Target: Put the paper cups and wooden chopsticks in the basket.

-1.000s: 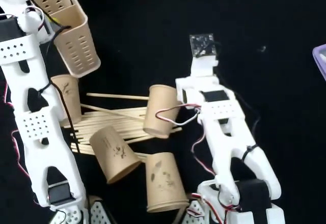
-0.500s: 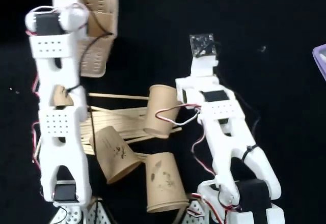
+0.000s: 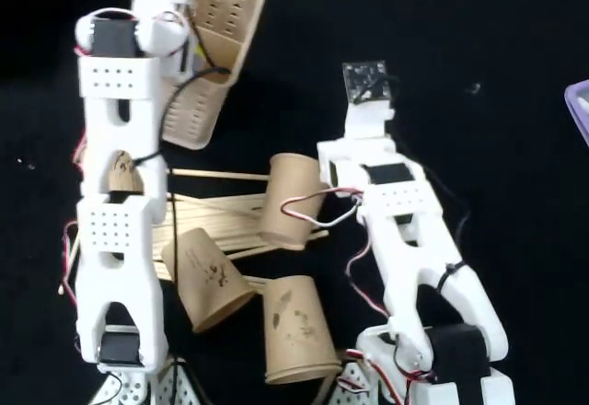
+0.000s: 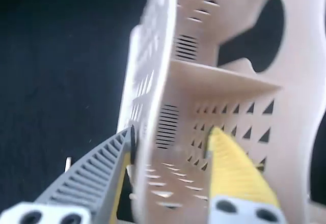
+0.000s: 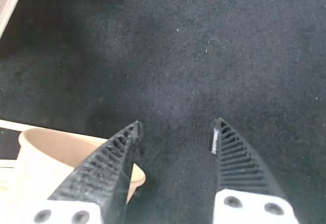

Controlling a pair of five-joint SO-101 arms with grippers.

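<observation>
The left arm stretches forward; the left claw is open around one wall of the basket, which is tilted. The right arm is folded, with the right claw partly open over the table. The paper cups and chopsticks lie between the arms.

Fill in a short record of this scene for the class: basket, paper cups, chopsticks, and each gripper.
Basket: tilted, one wall between the open fingers of the left gripper
Paper cups: four on the table, one partly behind the left arm
Chopsticks: loose pile on the table, under and between the cups
Right gripper: open, holding nothing, above bare table beside a cup
</observation>
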